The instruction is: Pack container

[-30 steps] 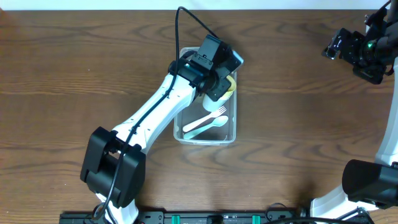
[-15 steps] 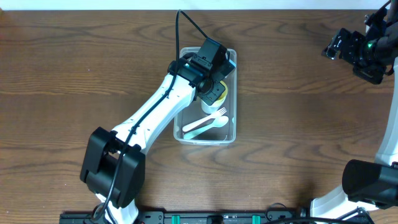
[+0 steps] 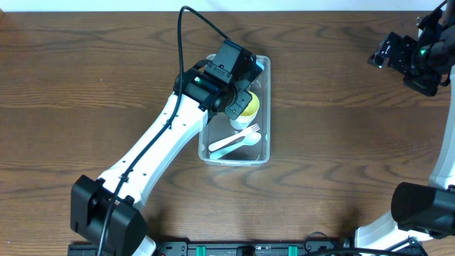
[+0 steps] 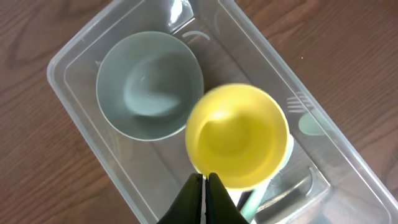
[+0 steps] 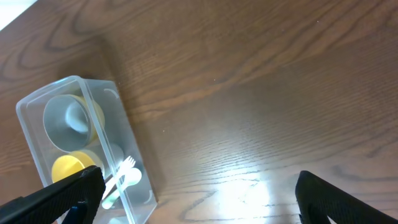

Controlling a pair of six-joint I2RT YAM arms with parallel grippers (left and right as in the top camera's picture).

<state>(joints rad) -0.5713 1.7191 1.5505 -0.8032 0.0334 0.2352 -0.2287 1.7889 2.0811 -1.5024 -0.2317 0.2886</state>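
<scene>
The clear plastic container (image 3: 267,153) stands at the table's middle; it also shows in the left wrist view (image 4: 73,93) and the right wrist view (image 5: 26,104). Inside it are a grey-green bowl (image 4: 149,84), a yellow cup (image 4: 239,134) stacked on a white cup, and a pale fork and spoon (image 3: 238,142). My left gripper (image 4: 205,182) is shut and empty, hovering just above the near rim of the yellow cup (image 3: 249,105). My right gripper (image 5: 199,199) is open wide and empty, high above bare table at the far right (image 3: 398,53).
Brown wooden table (image 3: 341,142) all round the container. The left arm (image 3: 163,142) reaches diagonally over the container's left side. The right arm's base (image 3: 423,206) stands at the right edge.
My left arm has drawn back to the left and its base has swung. The yellow cup, partly covered by the gripper before, now shows more clearly in the container. The right arm has not moved.
</scene>
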